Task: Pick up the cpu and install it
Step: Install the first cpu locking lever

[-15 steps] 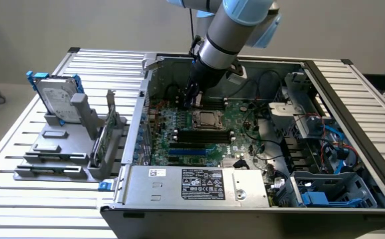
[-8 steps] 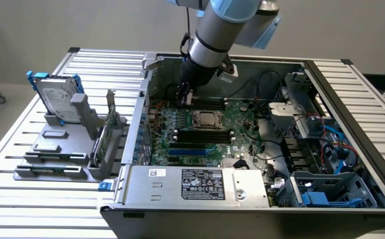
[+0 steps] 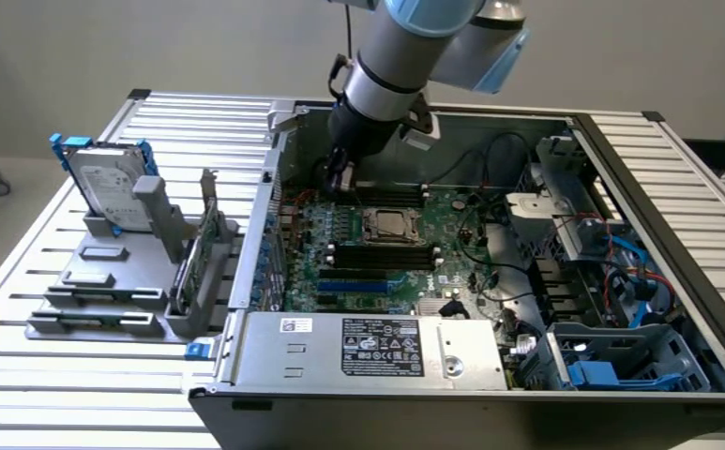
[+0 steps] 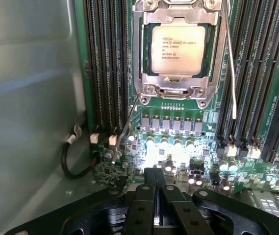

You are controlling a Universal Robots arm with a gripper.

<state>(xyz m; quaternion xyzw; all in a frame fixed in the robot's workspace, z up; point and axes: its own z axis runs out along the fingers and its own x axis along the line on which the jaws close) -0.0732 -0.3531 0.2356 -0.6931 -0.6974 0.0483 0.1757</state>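
One claw [image 4: 157, 174] works inside the open case [image 3: 525, 127]. Its two fingers are pressed together, tip to tip, and grip nothing. The tips hang close over the board [image 4: 178, 106], at a row of small capacitors [image 4: 178, 143]. Contact with them cannot be confirmed.

The cpu [image 4: 177, 49] lies straight ahead of the claw tips, apart from them. It sits flat in the socket [image 4: 143, 73], silvery printed top facing up, with the metal frame around all four edges. In the exterior view the cpu lies just beside the claw, toward the exterior view's right.

Edges near the claw:
- The grey wall [image 4: 31, 98] of the case stands close on one flank of the claw. A black cable [image 4: 65, 156] loops at its foot.
- Long slots [image 4: 105, 58] run on both flanks of the socket, parallel to the wall.
- Two thin wire levers [image 4: 231, 73] follow the socket sides. One slants from a frame corner back toward the claw.

Open room: the space over the socket is unobstructed. The drive [image 3: 106, 183] stands upright outside the case, well apart from the claw.
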